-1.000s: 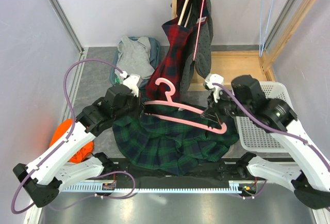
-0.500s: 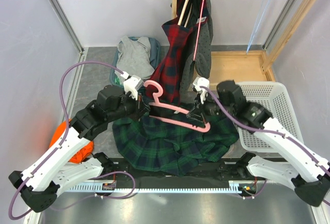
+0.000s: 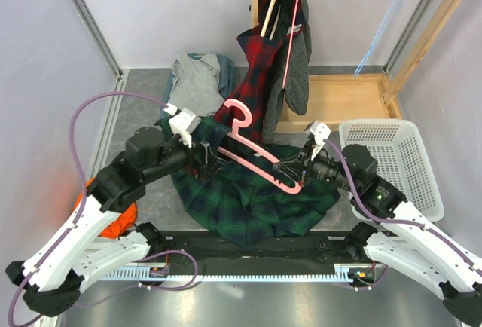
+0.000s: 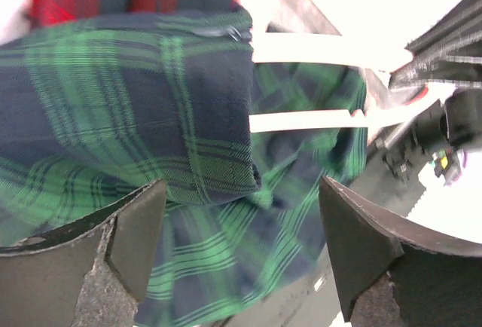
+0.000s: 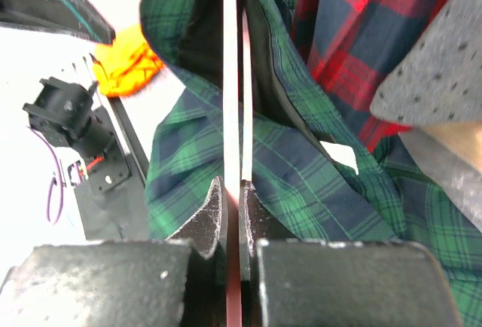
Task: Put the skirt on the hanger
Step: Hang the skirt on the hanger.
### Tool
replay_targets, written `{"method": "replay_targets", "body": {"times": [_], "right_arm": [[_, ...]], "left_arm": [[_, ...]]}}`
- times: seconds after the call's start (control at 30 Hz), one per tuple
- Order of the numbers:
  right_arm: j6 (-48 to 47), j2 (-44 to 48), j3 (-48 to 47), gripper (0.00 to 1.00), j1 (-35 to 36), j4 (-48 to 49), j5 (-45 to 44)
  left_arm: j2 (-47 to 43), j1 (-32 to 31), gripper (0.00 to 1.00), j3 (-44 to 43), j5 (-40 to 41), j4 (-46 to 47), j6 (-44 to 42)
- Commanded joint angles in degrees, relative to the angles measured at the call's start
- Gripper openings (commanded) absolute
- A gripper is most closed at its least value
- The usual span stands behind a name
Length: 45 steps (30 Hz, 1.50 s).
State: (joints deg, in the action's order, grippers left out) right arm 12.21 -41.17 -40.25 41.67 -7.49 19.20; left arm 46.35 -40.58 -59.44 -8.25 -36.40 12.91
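Green-plaid skirt (image 3: 248,206) heaped at centre of grey tabletop (image 3: 139,105), one edge pulled over 10 o'clock end of pink hanger (image 5: 232,78). Hanger's long axis from 10 to 4 o'clock in top view, hook toward 12. Left gripper (image 4: 242,187) near 10 o'clock end: jaws spread wide, skirt fold just ahead, nothing pinched. Right gripper (image 5: 233,191) at 4 o'clock end: jaws pressed together on hanger's bar.

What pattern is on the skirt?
Dark green and navy plaid on the skirt, clearest in the left wrist view.
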Motion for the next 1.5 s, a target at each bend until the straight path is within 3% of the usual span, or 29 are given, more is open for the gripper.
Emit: {"method": "replay_targets", "body": {"times": [0.0,0.23,0.37,0.5,0.6,0.77,0.97,1.17,1.2,1.23,1.3,1.37,1.4,1.43,1.47], "right_arm": [[1.15,3.99,-0.88,0.00,-0.01,12.15,1.19],[1.07,7.15,-1.32,0.00,0.08,10.91,2.59],[0.54,8.29,-2.99,0.00,0.08,9.43,5.58],[-0.78,9.09,-5.80,0.00,0.08,5.83,11.02],[-2.01,10.31,-7.56,0.00,0.08,3.27,15.42],[-2.80,13.48,-8.27,0.00,0.08,0.90,18.41],[-3.59,13.75,-9.40,0.00,-0.01,-2.96,21.22],[-5.35,12.52,-10.64,0.00,0.08,-6.48,24.04],[-5.53,12.60,-10.64,0.00,0.08,-6.58,23.87],[-5.70,12.69,-10.55,0.00,-0.01,-6.66,23.78],[-6.05,12.78,-10.64,0.00,0.08,-6.93,23.52],[-6.58,12.78,-10.81,0.00,-0.01,-7.28,23.16],[-6.84,12.52,-10.90,0.00,0.08,-7.45,22.90],[-6.93,12.34,-11.08,0.00,-0.01,-7.80,22.72],[-7.63,12.25,-11.17,0.00,0.08,-8.07,22.72]], "left_arm": [[-3.63,-0.03,0.89,-5.24,5.17,2.30,-2.89],[-10.65,-0.03,0.91,-7.53,4.90,5.55,-5.26],[-11.80,-0.03,0.93,-7.71,10.08,5.29,-7.54],[-11.19,-0.03,0.95,-10.51,8.70,3.89,-12.53],[-9.97,-0.03,0.95,-12.79,2.47,2.48,-17.63],[-6.01,0.06,0.95,-17.54,-17.28,-7.77,-25.82],[-0.39,-0.03,0.93,-16.50,-27.67,-16.67,-29.69],[1.20,-0.03,0.93,-12.90,-29.54,-17.30,-29.52],[1.29,-0.03,0.89,-12.55,-29.80,-17.30,-29.52],[1.64,-0.03,0.76,-12.37,-29.98,-17.21,-29.34],[1.99,-0.03,0.66,-11.67,-30.68,-17.39,-28.99],[2.43,-0.03,0.50,-11.05,-31.30,-17.30,-28.55],[2.52,-0.03,0.42,-10.79,-31.21,-17.30,-28.46],[2.52,-0.03,0.24,-10.44,-30.60,-17.30,-28.46],[2.61,-0.03,0.18,-10.35,-30.07,-17.30,-28.03]]}}
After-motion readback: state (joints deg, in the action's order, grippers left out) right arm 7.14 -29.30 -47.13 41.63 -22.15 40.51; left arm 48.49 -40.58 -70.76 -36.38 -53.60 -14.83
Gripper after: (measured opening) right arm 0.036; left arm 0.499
